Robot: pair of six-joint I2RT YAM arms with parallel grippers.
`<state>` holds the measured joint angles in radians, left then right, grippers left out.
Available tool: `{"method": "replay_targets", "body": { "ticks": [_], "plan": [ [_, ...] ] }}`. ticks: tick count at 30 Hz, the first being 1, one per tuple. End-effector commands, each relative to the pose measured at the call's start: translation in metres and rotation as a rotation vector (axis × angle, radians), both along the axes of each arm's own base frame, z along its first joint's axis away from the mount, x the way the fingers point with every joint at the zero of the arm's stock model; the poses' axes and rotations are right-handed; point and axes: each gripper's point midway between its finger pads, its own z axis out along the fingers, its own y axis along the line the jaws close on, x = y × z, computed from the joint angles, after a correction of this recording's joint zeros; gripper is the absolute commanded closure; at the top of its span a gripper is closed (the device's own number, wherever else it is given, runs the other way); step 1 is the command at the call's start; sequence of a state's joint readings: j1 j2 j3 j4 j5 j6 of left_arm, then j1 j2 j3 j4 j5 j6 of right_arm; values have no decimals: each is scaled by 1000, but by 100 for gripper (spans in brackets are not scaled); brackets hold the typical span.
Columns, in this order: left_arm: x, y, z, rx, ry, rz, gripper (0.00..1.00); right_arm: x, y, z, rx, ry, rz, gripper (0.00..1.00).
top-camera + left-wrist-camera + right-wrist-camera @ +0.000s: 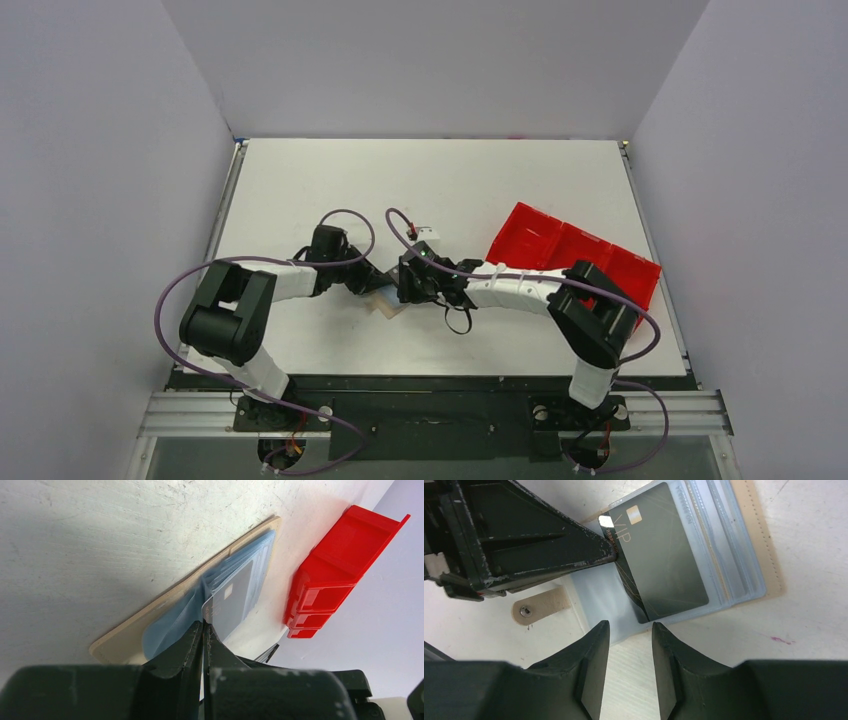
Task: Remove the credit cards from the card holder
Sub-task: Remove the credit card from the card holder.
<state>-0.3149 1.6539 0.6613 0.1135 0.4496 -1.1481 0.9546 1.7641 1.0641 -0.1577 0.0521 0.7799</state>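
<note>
The tan card holder lies open on the table, its pale blue sleeves facing up. A dark grey credit card marked VIP lies slanted across the sleeves. My left gripper is shut, its tips pinching that card's corner. In the right wrist view the same fingers reach in from the left. My right gripper is open just above the sleeves' near edge, with nothing between its fingers. From above, both grippers meet over the holder. No other cards show inside the sleeves.
A red compartment tray stands to the right of the holder, also in the left wrist view as the red tray. The holder's tan strap with a snap lies flat on the white table. Purple cables loop over both arms.
</note>
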Motion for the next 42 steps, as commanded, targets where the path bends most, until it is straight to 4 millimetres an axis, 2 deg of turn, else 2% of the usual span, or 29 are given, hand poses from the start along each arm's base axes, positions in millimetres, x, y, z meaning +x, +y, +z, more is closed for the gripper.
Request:
{"method": "replay_targets", "body": {
  "ticks": [1, 10, 13, 22, 29, 32, 42],
  "plan": [
    [9, -5, 9, -11, -31, -15, 100, 9, 24, 8, 60, -10, 11, 67],
    [7, -5, 8, -15, -29, -15, 100, 14, 25, -5, 3, 0, -8, 82],
    [8, -6, 10, -18, -33, -14, 100, 11, 24, -12, -30, 12, -6, 83],
    [14, -9, 17, -34, -41, -7, 100, 0, 19, -26, -148, 33, 35, 99],
    [16, -12, 19, -47, -41, -6, 100, -3, 17, -34, -166, 55, 49, 100],
    [15, -11, 19, -39, -36, -8, 100, -2, 15, -31, -161, 43, 46, 100],
    [-5, 13, 4, 111, 18, -62, 100, 0, 1, -28, -155, 41, 20, 100]
  ]
}}
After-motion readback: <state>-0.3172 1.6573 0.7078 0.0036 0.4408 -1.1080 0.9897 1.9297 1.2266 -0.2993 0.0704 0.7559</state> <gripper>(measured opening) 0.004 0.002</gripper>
